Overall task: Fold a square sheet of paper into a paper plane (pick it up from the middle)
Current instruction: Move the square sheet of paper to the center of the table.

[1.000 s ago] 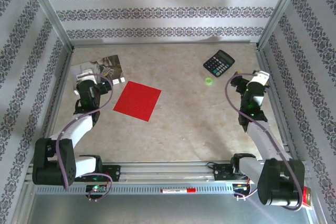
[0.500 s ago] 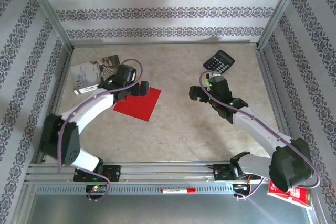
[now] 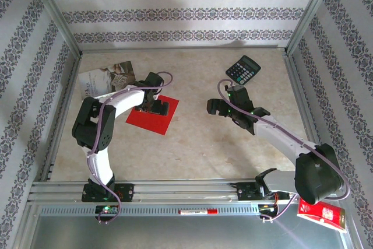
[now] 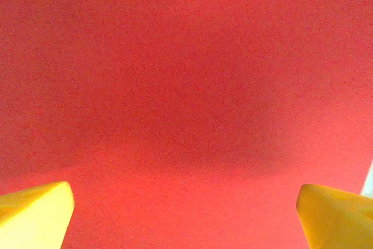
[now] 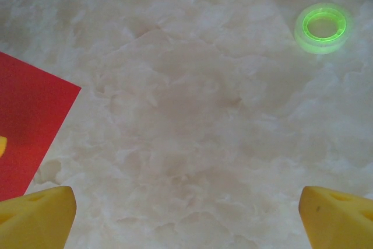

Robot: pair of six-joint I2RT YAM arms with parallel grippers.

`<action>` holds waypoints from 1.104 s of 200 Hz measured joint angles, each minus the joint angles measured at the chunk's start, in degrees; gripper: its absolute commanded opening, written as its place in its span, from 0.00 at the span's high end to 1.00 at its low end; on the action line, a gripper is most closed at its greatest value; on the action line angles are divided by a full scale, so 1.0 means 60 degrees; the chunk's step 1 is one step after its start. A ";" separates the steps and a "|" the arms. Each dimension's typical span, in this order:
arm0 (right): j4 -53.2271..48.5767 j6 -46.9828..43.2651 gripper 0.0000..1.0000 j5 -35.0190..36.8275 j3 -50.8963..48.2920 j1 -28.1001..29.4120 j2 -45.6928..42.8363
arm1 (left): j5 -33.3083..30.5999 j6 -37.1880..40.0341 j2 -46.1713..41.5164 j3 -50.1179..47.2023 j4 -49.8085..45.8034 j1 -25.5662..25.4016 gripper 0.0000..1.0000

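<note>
Your left arm (image 3: pixel 102 123) has changed most. A second ago it lay folded back by the left wall; now its elbow stands high and it reaches down over the square sheet of paper (image 3: pixel 148 122). Your right arm (image 3: pixel 280 138) has swung in from the right wall and has barely shifted in the last half second. The left gripper (image 3: pixel 156 104) has slid from the sheet's far edge to over its middle. From the wrist, the left gripper (image 4: pixel 186 214) has its yellow fingertips (image 4: pixel 35 214) spread wide, with plain red paper (image 4: pixel 186 86) between them. You cannot tell whether they touch it. The right gripper (image 3: pixel 224 106) hovers over bare table between the sheet and the calculator (image 3: pixel 243 70). Its own camera shows the right gripper (image 5: pixel 186 214) equally wide and holding nothing, with a corner of the sheet (image 5: pixel 23 121) at the left.

The sheet lies flat and unfolded where it was, left of centre. The table (image 3: pixel 204 144) is pale and marble-patterned, enclosed by striped, patterned walls (image 3: pixel 186 10). A printed booklet (image 3: pixel 105 80) sits at the far left. A glossy red packet (image 3: pixel 320 213) lies at the near right corner, and a small green ring (image 5: pixel 322 26) lies near the calculator.
</note>
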 measured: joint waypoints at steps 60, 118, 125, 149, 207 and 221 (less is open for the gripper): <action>0.0047 0.0237 0.02 -0.0120 -0.0568 -0.0106 -0.0557 | 0.0124 -0.0062 0.0255 -0.0124 -0.0098 -0.0229 0.05; 0.0069 0.0528 0.02 -0.0619 -0.1140 -0.0841 -0.1366 | 0.0186 -0.1457 -0.0437 -0.0823 -0.0331 -0.2743 0.05; 0.0069 0.0535 0.02 -0.0667 -0.1140 -0.0852 -0.1366 | 0.0222 -0.1599 -0.0517 -0.0820 -0.0368 -0.2943 0.04; 0.0069 0.0535 0.02 -0.0827 -0.1151 -0.0976 -0.1370 | 0.0168 -0.1872 -0.0809 -0.0692 -0.0627 -0.3053 0.00; 0.0000 0.0532 0.02 -0.0929 -0.1293 -0.1217 -0.1643 | 0.0175 -0.1355 -0.0601 -0.0080 -0.1377 -0.2240 0.00; 0.0000 0.0532 0.02 -0.0969 -0.1297 -0.1217 -0.1643 | 0.0178 -0.1137 -0.0248 0.0357 -0.1483 -0.2040 0.00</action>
